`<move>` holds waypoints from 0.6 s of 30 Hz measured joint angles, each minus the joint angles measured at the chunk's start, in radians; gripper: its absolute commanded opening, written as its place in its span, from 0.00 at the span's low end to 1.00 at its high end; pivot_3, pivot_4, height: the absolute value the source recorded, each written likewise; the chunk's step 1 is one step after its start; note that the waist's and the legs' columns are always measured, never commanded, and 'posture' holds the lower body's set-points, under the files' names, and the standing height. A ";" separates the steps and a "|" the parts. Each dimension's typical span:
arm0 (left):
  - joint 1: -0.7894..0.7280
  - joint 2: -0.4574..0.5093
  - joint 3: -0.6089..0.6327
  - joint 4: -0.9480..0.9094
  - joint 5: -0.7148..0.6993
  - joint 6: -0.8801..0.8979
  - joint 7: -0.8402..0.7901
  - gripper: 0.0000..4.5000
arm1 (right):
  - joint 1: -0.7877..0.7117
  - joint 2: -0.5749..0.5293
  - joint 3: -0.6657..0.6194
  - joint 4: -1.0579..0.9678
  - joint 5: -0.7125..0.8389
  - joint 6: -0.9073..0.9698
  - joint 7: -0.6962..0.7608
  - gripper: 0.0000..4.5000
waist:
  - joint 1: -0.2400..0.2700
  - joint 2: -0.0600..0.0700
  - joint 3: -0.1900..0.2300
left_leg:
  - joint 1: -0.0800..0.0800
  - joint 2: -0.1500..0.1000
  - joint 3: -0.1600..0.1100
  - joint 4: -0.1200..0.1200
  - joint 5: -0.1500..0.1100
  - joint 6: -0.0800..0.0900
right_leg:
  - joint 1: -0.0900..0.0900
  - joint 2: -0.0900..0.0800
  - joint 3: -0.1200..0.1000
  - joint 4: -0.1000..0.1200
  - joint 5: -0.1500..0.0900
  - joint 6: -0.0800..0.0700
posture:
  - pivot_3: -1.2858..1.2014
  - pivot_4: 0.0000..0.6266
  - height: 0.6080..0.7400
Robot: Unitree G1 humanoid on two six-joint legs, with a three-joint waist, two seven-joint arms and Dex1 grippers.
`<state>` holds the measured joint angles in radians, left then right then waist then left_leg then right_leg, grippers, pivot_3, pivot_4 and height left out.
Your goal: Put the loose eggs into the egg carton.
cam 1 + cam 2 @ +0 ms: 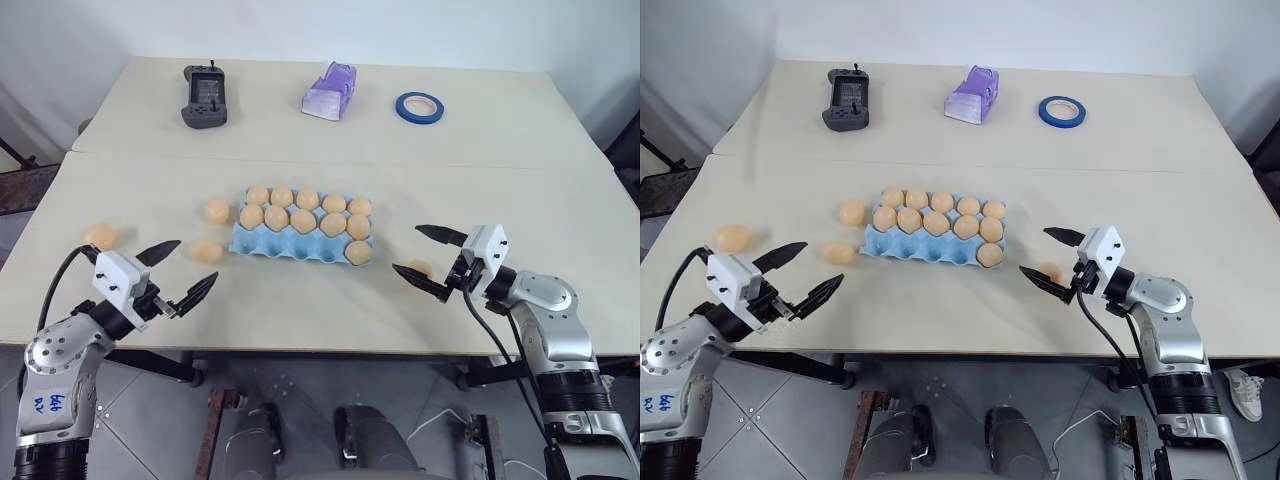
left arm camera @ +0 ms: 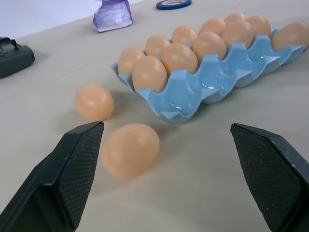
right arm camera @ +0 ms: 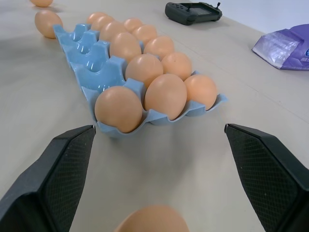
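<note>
Right wrist view puts one egg just ahead between the right gripper's wide-apart fingers, nearer than the left gripper, also agape; carton centre-table.

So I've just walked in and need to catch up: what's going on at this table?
A two-armed robot is filling the egg carton with loose eggs. Eleven eggs sit in it; four front-row cups are empty. Both grippers are open and hold nothing. The left gripper is nearest an egg by the carton's left end; the right gripper flanks another egg. Two more lie loose on the left.
</note>
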<state>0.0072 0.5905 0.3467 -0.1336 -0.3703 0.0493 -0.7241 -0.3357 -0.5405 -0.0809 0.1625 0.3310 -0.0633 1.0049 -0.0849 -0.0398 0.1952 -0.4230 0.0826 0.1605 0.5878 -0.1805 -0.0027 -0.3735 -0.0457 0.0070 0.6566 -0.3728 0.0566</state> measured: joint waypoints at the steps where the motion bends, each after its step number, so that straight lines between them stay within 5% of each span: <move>1: 0.000 0.000 -0.001 0.002 0.004 0.000 0.001 1.00 | 0.000 0.000 0.000 0.000 0.000 0.000 -0.001 1.00 | 0.000 0.000 0.000 | 0.000 0.000 0.000 0.000 0.000 0.000 | 0.000 0.000 0.000 0.000 0.000 0.000 | 0.52 0.24 1.00; 10: -0.031 -0.025 -0.068 -0.012 -0.002 0.001 -0.028 1.00 | 0.045 0.000 -0.035 -0.022 0.002 -0.002 -0.059 1.00 | 0.008 0.000 0.000 | 0.000 0.000 -0.001 0.000 0.000 0.000 | 0.001 0.000 -0.001 0.000 0.000 0.000 | 0.52 0.24 1.00; 18: -0.073 -0.057 -0.305 -0.028 0.015 -0.017 -0.159 1.00 | 0.336 -0.031 -0.220 -0.175 0.031 0.009 -0.179 1.00 | 0.029 0.001 0.000 | 0.000 -0.001 -0.001 0.000 0.000 0.000 | 0.001 0.001 0.000 -0.002 0.000 0.000 | 0.52 0.24 1.00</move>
<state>-0.0655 0.5331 0.0422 -0.1620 -0.3558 0.0326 -0.8831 0.0003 -0.5719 -0.3013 -0.0121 0.3625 -0.0543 0.8256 -0.0559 -0.0392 0.1950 -0.4232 0.0821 0.1599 0.5874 -0.1805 -0.0030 -0.3723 -0.0451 0.0068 0.6543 -0.3728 0.0568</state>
